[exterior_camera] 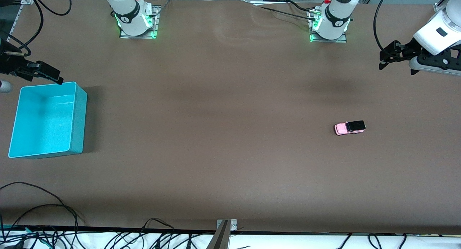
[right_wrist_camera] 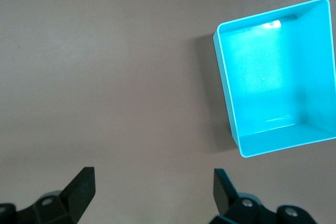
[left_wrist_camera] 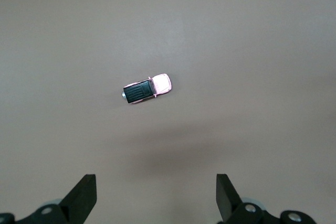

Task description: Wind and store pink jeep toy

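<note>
The left claw (exterior_camera: 387, 58) hangs in the air above the desk (exterior_camera: 230, 152) at the left arm's end, its two fingers (left_wrist_camera: 81, 198) spread wide with nothing between them. The right claw (exterior_camera: 54, 77) hangs above the desk at the right arm's end, its fingers (right_wrist_camera: 79, 190) likewise spread wide and holding nothing. Both wrists are tipped so their cameras look straight down at the desk.

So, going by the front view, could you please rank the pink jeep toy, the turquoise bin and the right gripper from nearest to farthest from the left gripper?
1. Pink jeep toy, on the table toward the left arm's end, where the open left gripper hovers.
2. Turquoise bin, at the right arm's end.
3. Right gripper, open above the bin's edge, only slightly farther than the bin.
</note>
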`<state>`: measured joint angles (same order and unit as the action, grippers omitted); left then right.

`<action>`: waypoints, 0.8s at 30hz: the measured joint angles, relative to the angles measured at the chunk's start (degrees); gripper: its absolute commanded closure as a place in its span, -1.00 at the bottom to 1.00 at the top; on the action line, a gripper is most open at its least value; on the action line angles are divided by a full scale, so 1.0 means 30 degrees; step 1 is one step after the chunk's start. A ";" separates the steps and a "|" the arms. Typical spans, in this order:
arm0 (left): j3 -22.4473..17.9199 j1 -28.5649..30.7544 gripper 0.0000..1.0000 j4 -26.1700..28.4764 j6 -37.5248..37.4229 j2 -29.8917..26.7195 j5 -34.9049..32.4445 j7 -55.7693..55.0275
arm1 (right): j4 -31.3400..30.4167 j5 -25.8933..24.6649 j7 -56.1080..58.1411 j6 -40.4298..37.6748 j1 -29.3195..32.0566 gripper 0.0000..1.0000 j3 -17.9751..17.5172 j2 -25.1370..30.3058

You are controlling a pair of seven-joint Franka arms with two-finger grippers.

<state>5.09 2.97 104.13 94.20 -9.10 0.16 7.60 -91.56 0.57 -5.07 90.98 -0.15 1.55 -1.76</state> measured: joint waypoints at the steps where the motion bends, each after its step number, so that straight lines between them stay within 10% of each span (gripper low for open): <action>1: -0.0005 0.0010 -1.00 -0.0003 -0.0005 -0.0001 -0.0024 -0.0021 | 0.0000 0.0000 -0.0004 0.0006 0.0000 -1.00 0.0000 0.0000; 24: -0.0138 0.0260 -1.00 -0.0078 -0.0042 0.0359 -0.0036 -0.0030 | 0.0000 -0.0001 -0.0028 0.0015 0.0000 -1.00 -0.0004 -0.0031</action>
<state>4.68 3.75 103.90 94.07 -8.02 0.05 7.51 -91.56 0.57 -5.16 91.02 -0.15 1.54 -1.86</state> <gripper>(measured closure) 0.000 0.000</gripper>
